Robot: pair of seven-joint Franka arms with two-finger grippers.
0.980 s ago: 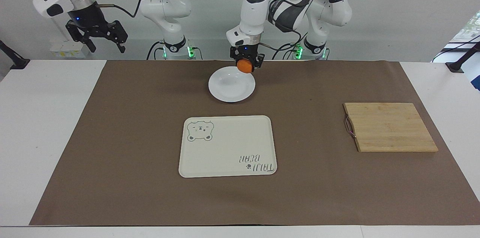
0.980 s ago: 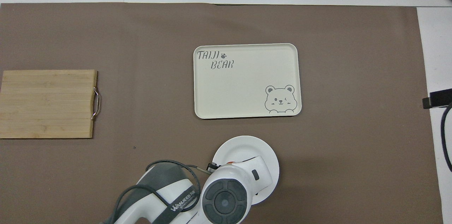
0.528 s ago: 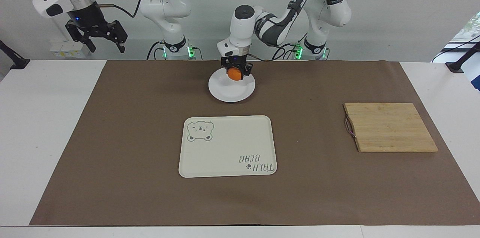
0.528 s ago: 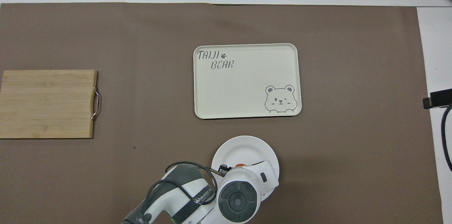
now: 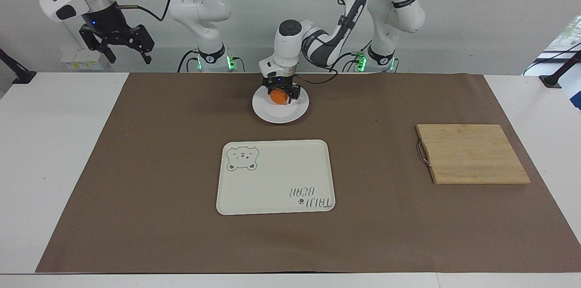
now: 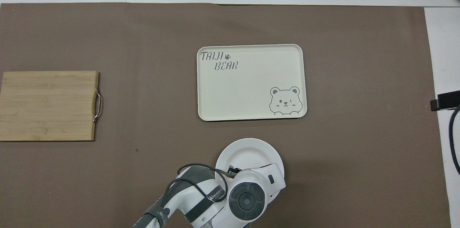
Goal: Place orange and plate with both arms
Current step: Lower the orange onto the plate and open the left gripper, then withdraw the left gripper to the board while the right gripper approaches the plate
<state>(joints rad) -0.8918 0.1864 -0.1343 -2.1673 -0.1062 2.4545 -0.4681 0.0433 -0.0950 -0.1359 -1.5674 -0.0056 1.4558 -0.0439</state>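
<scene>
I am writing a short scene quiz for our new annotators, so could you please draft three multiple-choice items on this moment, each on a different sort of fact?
1. Where is the plate relative to the tray?
A. On it
B. Nearer to the robots
C. Farther from the robots

2. What colour is the mat on the table?
A. Blue
B. Green
C. Brown

3. What is the state of the right gripper?
A. Gripping the plate
B. Raised, open, holding nothing
C. Resting on the tray

Answers:
1 B, since the plate lies on the mat between the tray and the arms' bases.
2 C, since the sheet under everything is plain brown.
3 B, since it hangs in the air at the right arm's end of the table with nothing between its fingers.
</scene>
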